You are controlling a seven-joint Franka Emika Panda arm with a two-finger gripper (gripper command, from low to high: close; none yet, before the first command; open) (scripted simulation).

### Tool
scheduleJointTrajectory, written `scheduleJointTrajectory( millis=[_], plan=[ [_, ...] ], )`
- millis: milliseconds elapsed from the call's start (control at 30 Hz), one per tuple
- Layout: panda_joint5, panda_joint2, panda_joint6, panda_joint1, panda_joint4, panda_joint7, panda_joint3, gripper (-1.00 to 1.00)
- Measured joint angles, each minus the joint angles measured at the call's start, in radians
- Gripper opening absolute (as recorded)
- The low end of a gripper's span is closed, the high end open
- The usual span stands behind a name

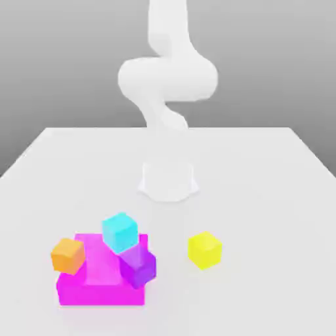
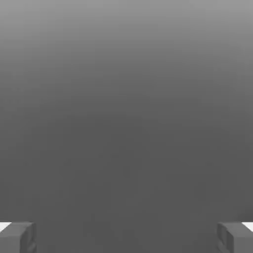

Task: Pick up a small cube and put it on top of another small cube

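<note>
Fingertips (image 2: 17,237) of the gripper (image 2: 126,238) sit at opposite edges of the hand view, spread wide, with nothing between them and nothing touched (only a grey backdrop lies ahead).

From the exterior view, the white arm (image 1: 167,79) rises from its round base (image 1: 168,180) at the table's (image 1: 275,197) centre, bends in an S and runs out of the picture at 12 o'clock.

Taking the base as the clock's centre, the yellow cube (image 1: 205,249) rests alone on the table at about 5 o'clock. Near 7 o'clock lies a flat magenta block (image 1: 98,279). A cyan cube (image 1: 120,231) sits tilted on its far part, a purple cube (image 1: 138,265) is tipped at its corner on the exterior view's right, and an orange cube (image 1: 67,255) leans against its edge on the exterior view's left. Cyan and purple appear to touch; orange stands apart from both.
</note>
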Motion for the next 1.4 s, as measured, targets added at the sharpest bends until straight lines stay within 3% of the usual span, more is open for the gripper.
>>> scheduleJointTrajectory(
  millis=[567, 833, 867, 1100, 1400],
  plan=[
    [0.016, 0.554, 0.483, 0.194, -0.581, -0.282, 0.026, 0.0],
    [-0.023, 0.928, 0.785, 0.234, -0.583, -0.283, 0.002, 0.0],
    [-0.023, 0.95, 0.803, 0.237, -0.579, -0.282, -0.001, -1.0],
    [-0.029, 0.948, 0.801, 0.237, -0.58, -0.278, -0.002, -1.0],
    [-0.005, 0.655, 0.547, 0.235, -0.622, -0.294, 0.014, -1.0]
  ],
)
